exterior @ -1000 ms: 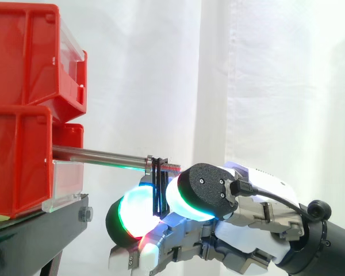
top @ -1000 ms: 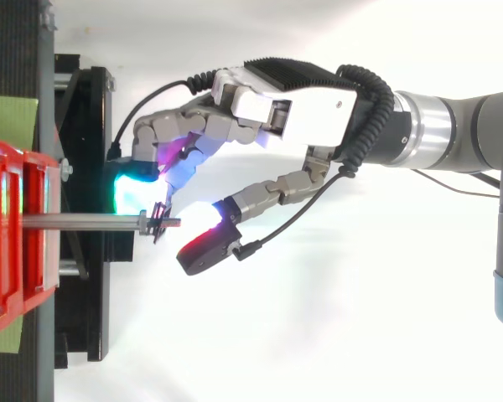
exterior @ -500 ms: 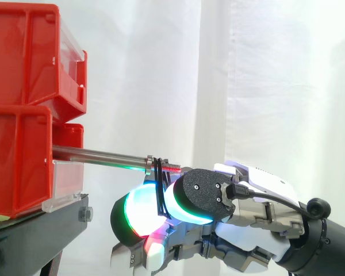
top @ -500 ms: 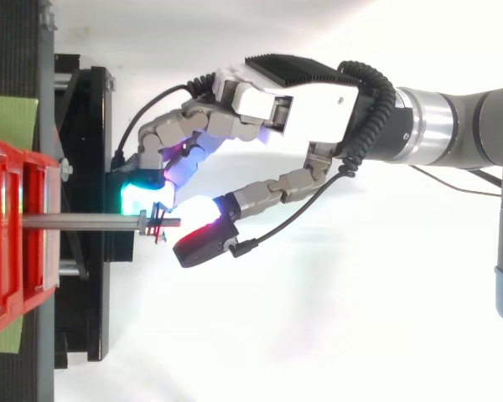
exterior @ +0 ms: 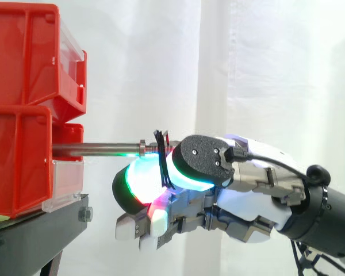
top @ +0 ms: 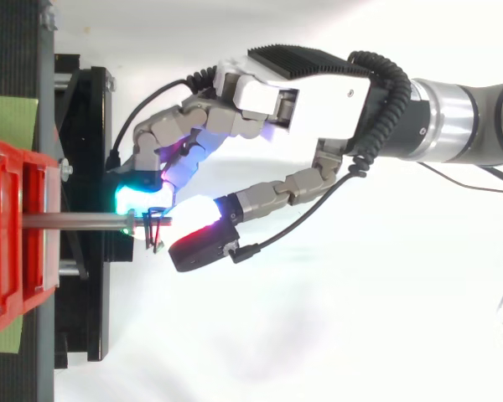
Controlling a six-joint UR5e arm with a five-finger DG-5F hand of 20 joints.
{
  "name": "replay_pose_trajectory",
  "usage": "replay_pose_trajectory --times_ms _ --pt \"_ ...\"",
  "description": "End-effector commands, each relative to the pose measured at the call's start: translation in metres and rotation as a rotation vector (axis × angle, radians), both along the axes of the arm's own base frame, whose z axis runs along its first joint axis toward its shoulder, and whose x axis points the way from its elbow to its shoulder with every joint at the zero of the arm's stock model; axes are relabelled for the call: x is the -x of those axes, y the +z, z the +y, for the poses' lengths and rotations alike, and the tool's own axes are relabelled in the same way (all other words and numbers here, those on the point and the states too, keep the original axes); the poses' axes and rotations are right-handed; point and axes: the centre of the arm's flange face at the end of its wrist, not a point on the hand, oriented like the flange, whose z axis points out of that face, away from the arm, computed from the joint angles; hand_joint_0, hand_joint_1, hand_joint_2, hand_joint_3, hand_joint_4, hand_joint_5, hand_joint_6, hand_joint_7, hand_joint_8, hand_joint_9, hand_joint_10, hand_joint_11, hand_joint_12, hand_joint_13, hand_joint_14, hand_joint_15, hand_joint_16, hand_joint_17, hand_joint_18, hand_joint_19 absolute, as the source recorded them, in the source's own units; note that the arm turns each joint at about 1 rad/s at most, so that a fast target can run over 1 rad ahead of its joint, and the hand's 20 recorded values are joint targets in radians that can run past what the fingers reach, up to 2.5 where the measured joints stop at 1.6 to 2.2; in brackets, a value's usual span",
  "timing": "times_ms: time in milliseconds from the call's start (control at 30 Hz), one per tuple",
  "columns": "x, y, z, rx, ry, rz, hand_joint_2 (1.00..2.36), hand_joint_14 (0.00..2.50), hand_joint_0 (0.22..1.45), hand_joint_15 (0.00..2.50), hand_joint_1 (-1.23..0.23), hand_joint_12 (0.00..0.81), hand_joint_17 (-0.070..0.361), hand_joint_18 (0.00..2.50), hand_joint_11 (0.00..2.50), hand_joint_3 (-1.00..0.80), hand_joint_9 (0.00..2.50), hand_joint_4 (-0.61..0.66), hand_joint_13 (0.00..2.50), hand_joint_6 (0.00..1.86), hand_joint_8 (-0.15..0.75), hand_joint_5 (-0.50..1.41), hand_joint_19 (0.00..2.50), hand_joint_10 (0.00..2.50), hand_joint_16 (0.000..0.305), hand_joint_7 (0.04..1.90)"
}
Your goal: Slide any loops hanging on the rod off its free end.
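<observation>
At the left end of the rod (exterior: 98,148) are the red bins (exterior: 23,115), one on top of the other. They sit on a black stand (exterior: 40,230), which is under the rod. The rod sticks out from the lower bin and points to the right, flat and level. A small metal ring (exterior: 142,148) sits on the rod close to its free end.

Just right of that ring are the thin black loops (exterior: 163,158). They hang on the rod, close to its free end, and go down below it.

The hand (exterior: 247,190) comes in from the right, a little lower than the rod. Its fingers are curled. Two glowing fingertips (exterior: 139,179) press together from both sides and squeeze the loops just under the rod. From above, the loops sit between a blue-green tip and a white and red tip. A white curtain (exterior: 264,75) hangs behind the rod.
</observation>
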Motion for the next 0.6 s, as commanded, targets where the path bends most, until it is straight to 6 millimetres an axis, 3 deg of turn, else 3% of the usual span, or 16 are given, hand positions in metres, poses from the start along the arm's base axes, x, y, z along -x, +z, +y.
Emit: replay_pose_trajectory --times_ms 0,133,567 --pt "0.006 0.011 0.002 0.002 0.001 0.074 1.02 0.01 0.62 0.22 -0.72 0.362 0.140 0.78 0.49 0.09 0.97 0.20 0.79 0.86 0.340 -0.21 0.45 0.01 0.062 1.02" --pt "0.016 0.004 0.004 0.007 0.006 0.213 1.02 0.01 0.63 0.22 -0.72 0.362 0.141 0.79 0.48 0.08 0.97 0.21 0.79 0.86 0.339 -0.21 0.44 0.01 0.063 1.01" --pt "0.020 -0.003 0.005 0.004 0.006 0.270 1.02 0.01 0.62 0.22 -0.72 0.374 0.148 0.79 0.48 0.04 0.98 0.25 0.80 0.86 0.353 -0.21 0.44 0.01 0.066 1.02"
